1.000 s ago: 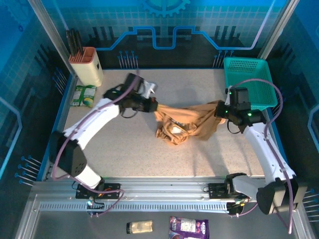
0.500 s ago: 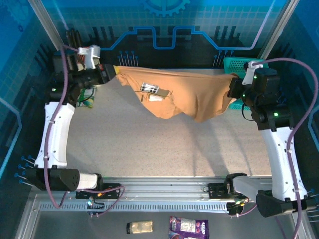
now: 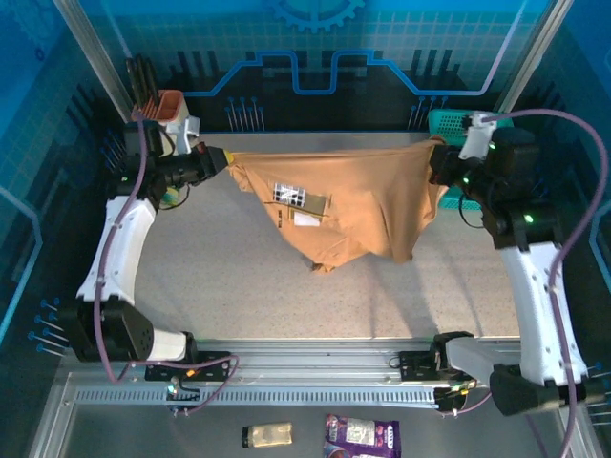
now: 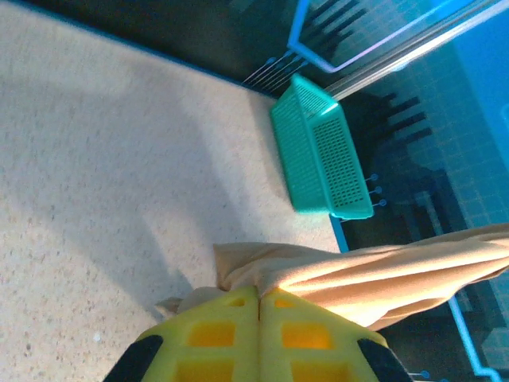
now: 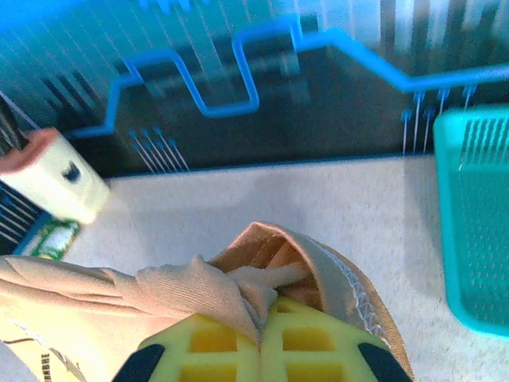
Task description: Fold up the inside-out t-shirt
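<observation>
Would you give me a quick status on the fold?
Left gripper, right gripper shut on t-shirt. Shirt stretched between them over table. Teal basket behind right gripper.

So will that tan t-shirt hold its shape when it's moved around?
Probably floppy: the t-shirt sags in a deep drape between the left gripper and right gripper. Likely light, since two pinched edges carry it. It bunches at each grip, so expect wrinkles.

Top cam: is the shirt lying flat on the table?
No, the t-shirt hangs stretched between the left hand and the right hand, each pinching one end.
</observation>
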`<action>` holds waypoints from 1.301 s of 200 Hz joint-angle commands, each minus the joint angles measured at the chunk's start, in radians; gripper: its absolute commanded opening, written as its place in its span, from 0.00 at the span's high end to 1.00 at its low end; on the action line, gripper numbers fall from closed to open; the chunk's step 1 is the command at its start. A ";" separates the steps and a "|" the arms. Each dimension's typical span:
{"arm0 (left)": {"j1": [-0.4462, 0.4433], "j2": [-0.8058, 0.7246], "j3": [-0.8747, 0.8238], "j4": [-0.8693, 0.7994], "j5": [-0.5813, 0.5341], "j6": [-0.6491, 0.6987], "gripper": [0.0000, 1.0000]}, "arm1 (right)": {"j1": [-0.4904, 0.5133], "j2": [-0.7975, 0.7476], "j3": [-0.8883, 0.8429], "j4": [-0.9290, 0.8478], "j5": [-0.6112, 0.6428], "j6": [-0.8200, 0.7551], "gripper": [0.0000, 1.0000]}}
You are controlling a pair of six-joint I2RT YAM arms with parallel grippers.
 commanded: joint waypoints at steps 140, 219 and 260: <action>-0.042 -0.294 -0.281 -0.206 0.025 0.176 0.85 | -0.020 -0.186 -0.324 -0.083 0.120 0.115 0.80; -0.228 -0.206 -0.440 -0.177 -0.214 0.142 0.55 | 0.037 -0.106 -0.486 -0.073 0.123 0.128 0.50; -0.395 0.045 -0.328 -0.146 -0.433 0.118 0.56 | 0.078 0.019 -0.523 -0.025 0.083 0.151 0.50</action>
